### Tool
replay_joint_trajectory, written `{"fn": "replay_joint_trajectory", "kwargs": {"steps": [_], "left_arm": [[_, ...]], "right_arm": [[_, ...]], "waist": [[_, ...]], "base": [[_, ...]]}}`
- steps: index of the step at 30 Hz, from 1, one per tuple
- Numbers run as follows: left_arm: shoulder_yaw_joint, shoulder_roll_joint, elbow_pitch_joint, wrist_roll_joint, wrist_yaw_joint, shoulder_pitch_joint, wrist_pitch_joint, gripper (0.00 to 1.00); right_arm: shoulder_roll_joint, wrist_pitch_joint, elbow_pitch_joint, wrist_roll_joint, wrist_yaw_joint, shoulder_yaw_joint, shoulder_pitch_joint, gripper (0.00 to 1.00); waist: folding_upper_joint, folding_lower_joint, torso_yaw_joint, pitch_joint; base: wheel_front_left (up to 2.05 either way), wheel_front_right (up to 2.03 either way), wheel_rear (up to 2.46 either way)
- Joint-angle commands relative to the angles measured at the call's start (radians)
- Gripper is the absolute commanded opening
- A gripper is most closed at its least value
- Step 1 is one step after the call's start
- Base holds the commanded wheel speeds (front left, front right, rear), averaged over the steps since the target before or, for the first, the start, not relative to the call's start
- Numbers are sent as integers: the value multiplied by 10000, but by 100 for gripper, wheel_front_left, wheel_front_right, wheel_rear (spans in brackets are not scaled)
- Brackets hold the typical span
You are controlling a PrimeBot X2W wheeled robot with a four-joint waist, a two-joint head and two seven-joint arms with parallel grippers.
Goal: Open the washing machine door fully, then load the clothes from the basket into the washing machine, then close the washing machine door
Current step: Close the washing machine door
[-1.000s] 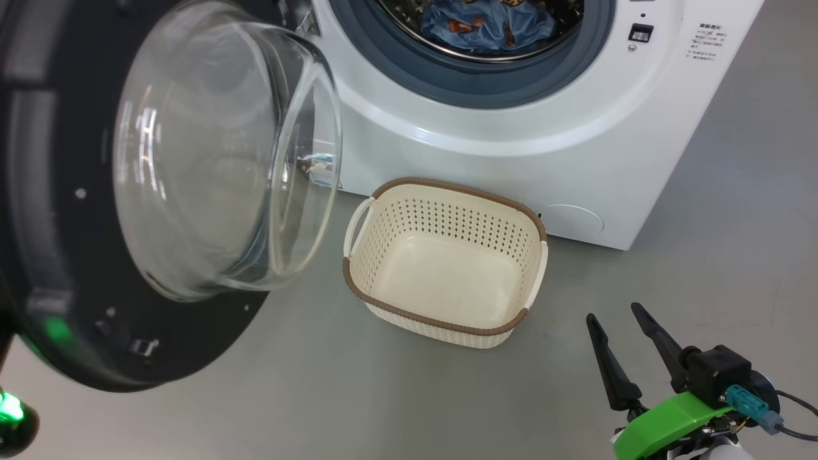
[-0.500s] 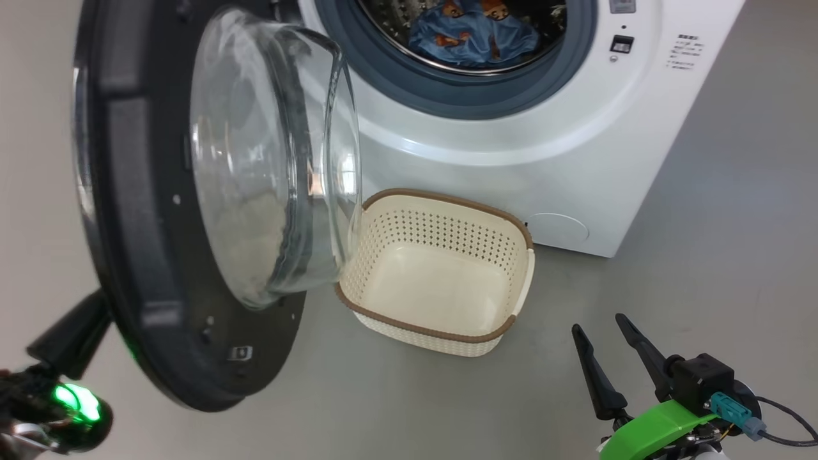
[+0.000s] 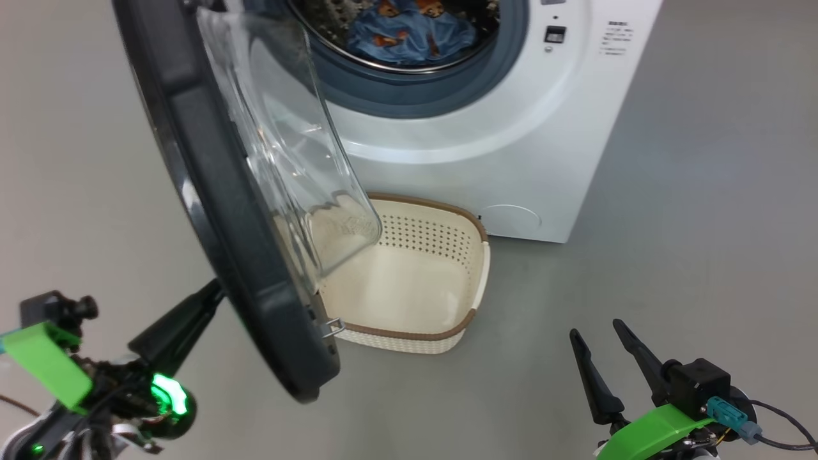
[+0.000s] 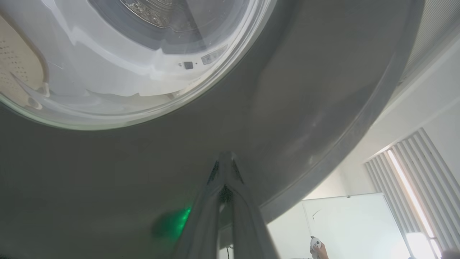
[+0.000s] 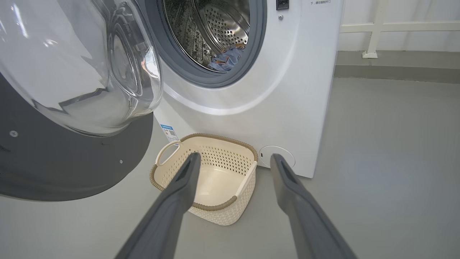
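While left end effector, fingers together, touches washing machine door outside, right end effector apart

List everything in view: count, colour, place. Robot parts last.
washer: one, white, on the grey floor.
drum: one, steel, inside the washer.
door: one, black with a clear glass bowl, swung partly open at the washer's left side in the head view.
clothes: one blue garment with orange prints seen, in the drum.
basket: one, cream with a brown rim, empty, on the floor in front of the washer.
sticker: one, blue, low on the washer's front.
whiteboard: one, white, beyond the door.
person's hand: one, by the whiteboard.
left gripper: dark, shut, tips at the door's outer face.
right gripper: dark, open, holding nothing, over the floor.
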Motion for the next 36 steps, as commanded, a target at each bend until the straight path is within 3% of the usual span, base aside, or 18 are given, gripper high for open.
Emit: {"fn": "replay_joint_trajectory", "kwargs": {"steps": [1,7,13,25,36], "left_arm": [[-59,135,-216,-241,-181,-51,-199,0],[-1115,132,206,-559,-674,-324,-1341,0],[-1572,131,577,-746,-923,-964,-2354,0],[-2087,130,927,-504,-976,-2541,-3931,0],[-2069,130,1455,-30,-977,-3789,-4820,0]], "right_arm": [[46,-127,-189,179,16,273,-338,100],[69,-161,-163,180,16,228,-445,100],[77,-186,-151,195,16,155,-521,100],[171,-217,-143,271,16,200,-908,100],[282,-220,-309,324,16,175,-1207,100]], "waist": [[-1,0,-356,81],[-1,0,-1099,267],[-1,0,-1870,569],[-1,0,-3181,1334],[-1,0,-3951,2037]], "base": [[0,0,0],[0,0,0],[0,0,0],[0,0,0],[0,0,0]]}}
